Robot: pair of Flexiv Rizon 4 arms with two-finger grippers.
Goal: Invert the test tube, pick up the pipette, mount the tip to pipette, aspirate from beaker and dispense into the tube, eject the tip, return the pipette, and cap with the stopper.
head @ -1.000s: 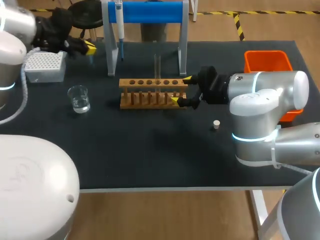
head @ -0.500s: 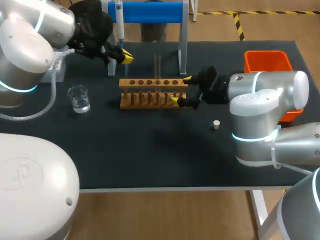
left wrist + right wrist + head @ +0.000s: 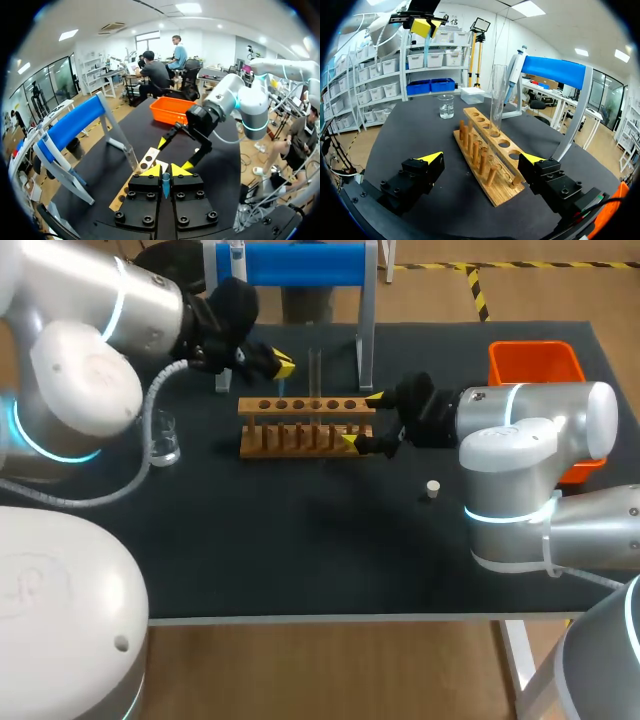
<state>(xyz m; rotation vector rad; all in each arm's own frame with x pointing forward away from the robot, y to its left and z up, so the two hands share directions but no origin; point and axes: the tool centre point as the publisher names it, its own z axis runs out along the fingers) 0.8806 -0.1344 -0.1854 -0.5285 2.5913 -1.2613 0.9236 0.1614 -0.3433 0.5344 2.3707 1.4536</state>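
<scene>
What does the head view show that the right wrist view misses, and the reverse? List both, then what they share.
Only the head view: the stopper, lying on the table near the right arm.
Only the right wrist view: the white tip box near the beaker; from above, the left arm hides it.
Both: the wooden rack with the test tube upright in it, the beaker, the pipette hanging on its stand, and the left end effector with a blue pipette tip.

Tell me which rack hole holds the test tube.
The third hole from the rack's end by the right gripper: the test tube stands upright in it; the other five are empty.
</scene>
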